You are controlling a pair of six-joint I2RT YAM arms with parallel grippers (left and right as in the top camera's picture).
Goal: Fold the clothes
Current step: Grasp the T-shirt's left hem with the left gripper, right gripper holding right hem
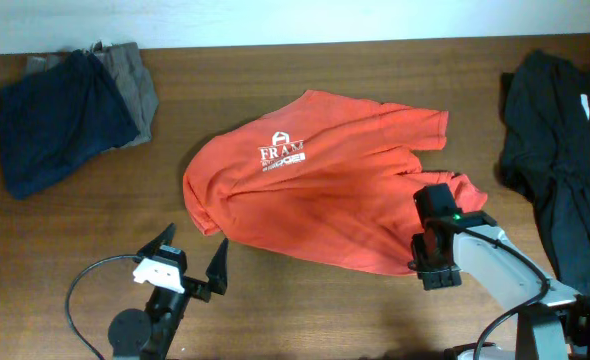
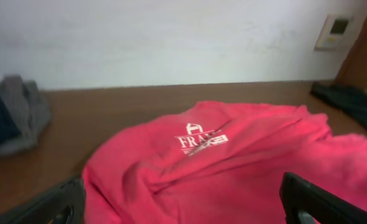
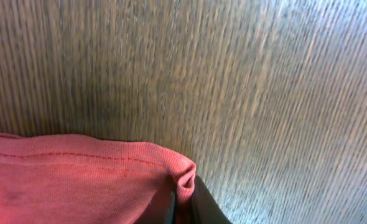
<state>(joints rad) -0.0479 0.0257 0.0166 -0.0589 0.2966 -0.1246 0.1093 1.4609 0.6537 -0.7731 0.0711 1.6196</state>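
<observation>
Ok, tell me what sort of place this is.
Likely an indoor lab or workroom: a wooden table against a plain white wall, a small wall panel, and an orange-red T-shirt laid out for folding.

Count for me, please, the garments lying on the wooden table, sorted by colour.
Orange-red short-sleeved fabric T-shirt with white lettering: 1
Navy soft fabric garment: 1
Grey soft fabric garment: 1
Black soft fabric garment, crumpled in a heap: 1
Total: 4
</observation>
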